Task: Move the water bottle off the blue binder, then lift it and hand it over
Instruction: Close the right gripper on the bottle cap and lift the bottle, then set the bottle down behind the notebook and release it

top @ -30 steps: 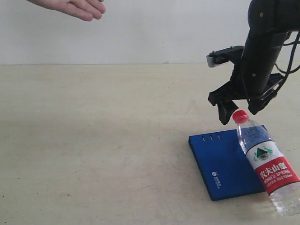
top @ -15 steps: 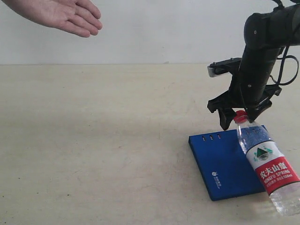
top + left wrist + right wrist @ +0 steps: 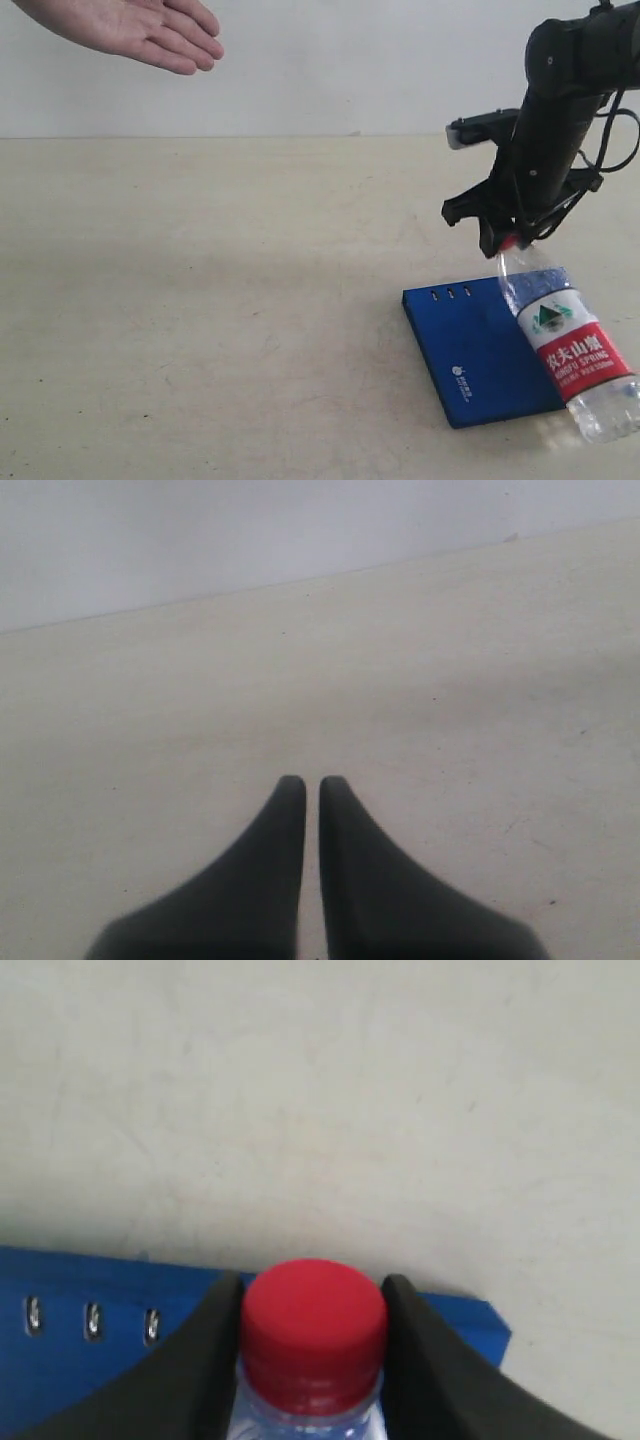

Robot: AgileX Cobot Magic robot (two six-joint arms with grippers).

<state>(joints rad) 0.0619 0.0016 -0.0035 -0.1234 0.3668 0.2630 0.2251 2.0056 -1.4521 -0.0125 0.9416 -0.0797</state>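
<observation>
The water bottle (image 3: 565, 340) is clear, with a red cap (image 3: 313, 1330) and a red-and-white label. It lies slanted over the right side of the blue binder (image 3: 470, 350), its base past the binder's near right corner. My right gripper (image 3: 508, 240) comes down on its top end. In the right wrist view the right gripper (image 3: 313, 1281) has both fingers pressed against the sides of the cap, with the blue binder (image 3: 80, 1285) behind. My left gripper (image 3: 312, 783) is shut over bare table with nothing in it, and does not show in the exterior view.
A person's open hand (image 3: 140, 30) reaches in, palm up, at the upper left, well above the beige table (image 3: 220, 300). A pale wall stands behind the table's far edge.
My right gripper came down and shut on the bottle's cap. The bottle's top end shifted slightly and its body tilted a little. The hand at the upper left came further into view.
</observation>
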